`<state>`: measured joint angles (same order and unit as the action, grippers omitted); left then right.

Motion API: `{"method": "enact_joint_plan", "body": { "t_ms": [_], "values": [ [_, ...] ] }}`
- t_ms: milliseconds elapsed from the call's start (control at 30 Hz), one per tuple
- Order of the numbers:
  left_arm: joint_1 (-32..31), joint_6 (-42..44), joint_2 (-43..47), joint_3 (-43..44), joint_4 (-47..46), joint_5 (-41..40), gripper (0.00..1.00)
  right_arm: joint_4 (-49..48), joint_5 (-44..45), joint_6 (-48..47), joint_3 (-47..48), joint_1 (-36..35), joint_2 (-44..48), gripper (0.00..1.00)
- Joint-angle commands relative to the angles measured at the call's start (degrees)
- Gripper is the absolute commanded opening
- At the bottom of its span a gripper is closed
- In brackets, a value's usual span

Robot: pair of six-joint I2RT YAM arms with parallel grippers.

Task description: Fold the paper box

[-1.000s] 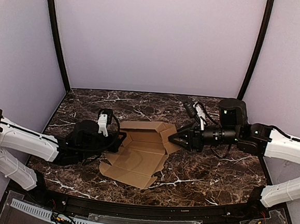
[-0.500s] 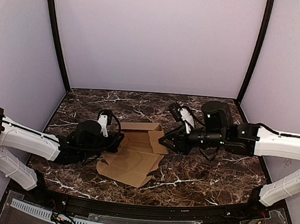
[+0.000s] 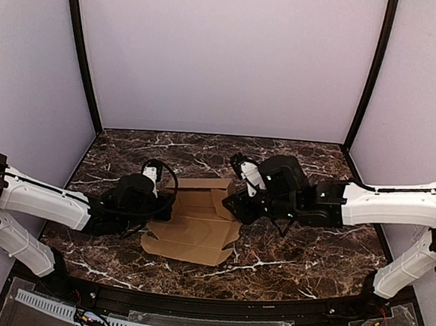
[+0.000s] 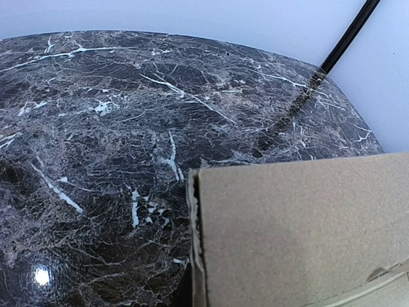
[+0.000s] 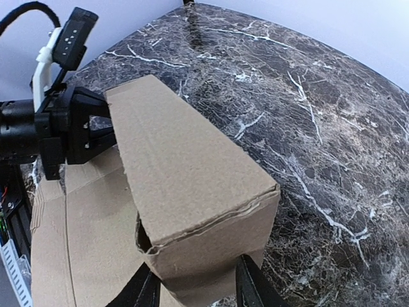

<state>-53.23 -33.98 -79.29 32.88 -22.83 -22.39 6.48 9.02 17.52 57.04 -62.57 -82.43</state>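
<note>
Paper box [image 3: 194, 225]: we find it mid-table [image 3: 301, 253], near part flat, far part folded up. Right claw [image 5: 195, 288] straddles the raised end. Left claw [image 3: 163, 206] at the left edge; its fingers hidden, most likely gripping it.

You see the paper box [image 3: 192, 225] as plain brown cardboard, partly folded: its far strip is raised into a slim rectangular tube [image 5: 185, 173] with one end gaping open, while the near panels [image 3: 185, 243] lie flat on the marble tabletop.
</note>
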Motion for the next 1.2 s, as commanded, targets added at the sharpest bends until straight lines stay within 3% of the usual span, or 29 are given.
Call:
{"method": "enact_joint_plan", "body": {
  "t_ms": [0,400,700,833,1000,1167],
  "values": [
    [-0.6,-1.2,0.0,2.5,1.8,0.3,0.0,-3.1,6.0,4.0,2.0,-1.4,-3.0,0.39],
    [-0.6,-1.8,-0.6,4.4,4.7,0.8,0.0,-1.5,23.2,7.5,7.1,-4.8,-11.3,0.41],
    [-0.6,-2.6,-2.1,6.0,6.0,1.8,0.01,-2.1,25.3,8.0,8.6,-5.6,-13.7,0.26],
    [-0.6,-3.3,-3.7,7.3,6.0,3.1,0.16,-2.0,25.3,7.8,10.2,-6.0,-15.4,0.18],
    [-0.6,-3.6,-4.4,7.5,5.9,3.8,0.35,-1.8,26.5,8.0,11.2,-6.0,-16.9,0.0],
    [-0.6,-3.7,-4.1,7.4,6.7,4.3,0.46,-1.7,28.3,7.9,11.8,-6.0,-18.3,0.0]
  ]
}}
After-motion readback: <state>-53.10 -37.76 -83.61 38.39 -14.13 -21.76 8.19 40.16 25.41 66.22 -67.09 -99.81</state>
